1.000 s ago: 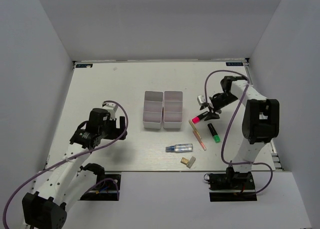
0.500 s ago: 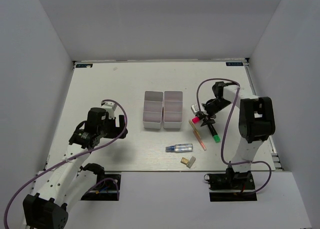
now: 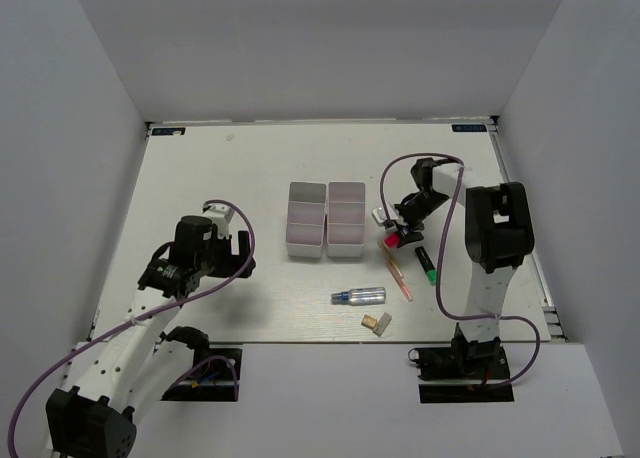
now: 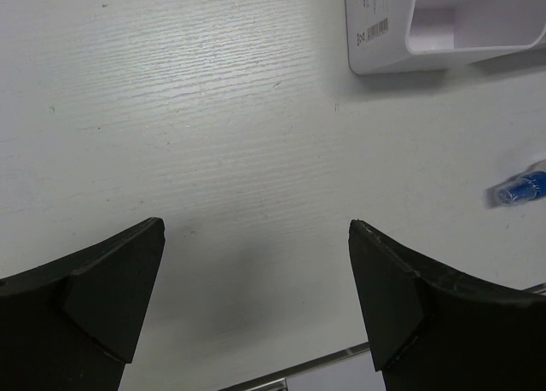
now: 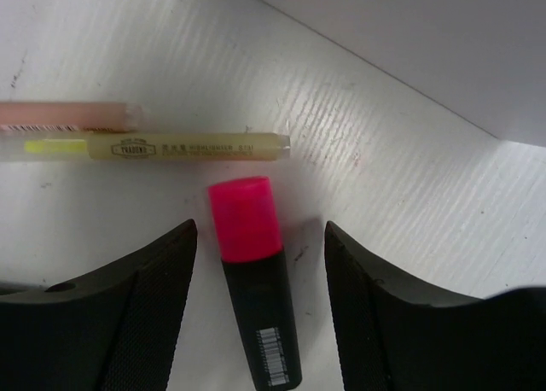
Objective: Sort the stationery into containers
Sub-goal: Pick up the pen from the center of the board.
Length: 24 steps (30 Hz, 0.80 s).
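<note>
My right gripper [image 5: 260, 237] is open and low over the table, its fingers [image 5: 153, 288] on either side of a black marker with a pink-red cap [image 5: 252, 280], not touching it. That marker [image 3: 393, 240] lies right of two white three-compartment trays [image 3: 326, 219]. A thin yellow pen [image 5: 171, 145] and a pink pen [image 5: 68, 113] lie just beyond it. A green-capped black marker [image 3: 427, 265], a thin orange pen [image 3: 399, 276], a clear bluish tube [image 3: 360, 296] and a tan block [image 3: 377, 324] lie on the table. My left gripper [image 4: 256, 237] is open and empty over bare table.
A tray's corner [image 4: 375, 32] and the tube's blue tip [image 4: 520, 189] show in the left wrist view. A tray wall [image 5: 426, 41] stands close beyond the right gripper. White walls enclose the table [image 3: 200, 178].
My right gripper has moved left and down from right of the markers to straddle the red-capped marker. The left arm has barely moved.
</note>
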{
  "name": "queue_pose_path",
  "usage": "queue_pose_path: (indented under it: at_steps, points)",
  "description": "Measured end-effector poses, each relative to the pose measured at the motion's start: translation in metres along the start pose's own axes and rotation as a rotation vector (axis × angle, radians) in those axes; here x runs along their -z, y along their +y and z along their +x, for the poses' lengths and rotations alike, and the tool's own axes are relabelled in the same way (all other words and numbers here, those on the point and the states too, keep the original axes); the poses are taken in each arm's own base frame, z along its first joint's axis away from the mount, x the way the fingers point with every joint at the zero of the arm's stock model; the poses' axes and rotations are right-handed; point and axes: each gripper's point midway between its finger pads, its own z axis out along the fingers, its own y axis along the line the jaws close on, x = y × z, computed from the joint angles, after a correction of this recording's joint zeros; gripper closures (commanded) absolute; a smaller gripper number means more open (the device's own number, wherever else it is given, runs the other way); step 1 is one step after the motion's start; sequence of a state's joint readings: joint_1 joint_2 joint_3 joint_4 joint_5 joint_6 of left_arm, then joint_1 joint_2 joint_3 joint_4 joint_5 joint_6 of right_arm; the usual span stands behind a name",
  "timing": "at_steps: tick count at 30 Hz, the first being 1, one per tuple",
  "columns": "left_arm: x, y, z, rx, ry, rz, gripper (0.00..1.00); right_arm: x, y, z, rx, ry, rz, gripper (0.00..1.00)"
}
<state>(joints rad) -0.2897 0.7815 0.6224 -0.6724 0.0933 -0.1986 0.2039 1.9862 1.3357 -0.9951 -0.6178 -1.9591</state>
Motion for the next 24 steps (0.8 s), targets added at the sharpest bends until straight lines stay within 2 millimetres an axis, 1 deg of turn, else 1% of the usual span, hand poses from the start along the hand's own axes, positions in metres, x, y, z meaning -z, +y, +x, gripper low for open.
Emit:
queue_pose_path:
  at_steps: [5, 12, 13, 15, 16, 18, 19, 22, 23, 24]
  points:
    - [0.0, 0.0, 0.001, 0.0, 0.001, 0.0, 0.01, 0.004, -0.005, 0.007, -0.002, 0.037, -0.032, 0.41]
    - [0.001, 0.0, -0.001, -0.004, -0.008, 0.002, 0.01, 0.007, 0.008, 0.013, -0.017, 0.083, -0.09, 0.51]
    - [0.001, 0.0, -0.001, -0.004, -0.009, 0.002, 0.01, 0.006, 0.01, 0.013, -0.02, 0.083, -0.095, 0.55]
    - [0.002, 0.0, -0.001, -0.004, -0.01, 0.002, 0.01, 0.006, 0.014, 0.012, -0.021, 0.086, -0.103, 0.58]
    - [0.002, 0.0, -0.001, -0.005, -0.01, 0.002, 0.01, 0.006, 0.015, 0.011, -0.02, 0.087, -0.104, 0.63]
    - [0.002, 0.0, -0.001, -0.007, -0.011, 0.002, 0.01, 0.005, 0.018, 0.01, -0.024, 0.088, -0.106, 0.67]
    - [0.002, 0.0, -0.001, -0.008, -0.011, 0.002, 0.01, 0.005, 0.018, 0.01, -0.025, 0.09, -0.105, 0.74]
    - [0.002, 0.0, -0.001, -0.008, -0.011, 0.002, 0.01, 0.003, 0.021, 0.007, -0.038, 0.094, -0.103, 0.87]
    - [0.002, 0.0, -0.001, -0.009, -0.011, 0.001, 0.01, 0.002, 0.021, 0.006, -0.041, 0.097, -0.099, 0.98]
    - [0.002, 0.0, 0.0, -0.009, -0.011, 0.001, 0.01, 0.001, 0.022, 0.005, -0.049, 0.099, -0.095, 1.0]
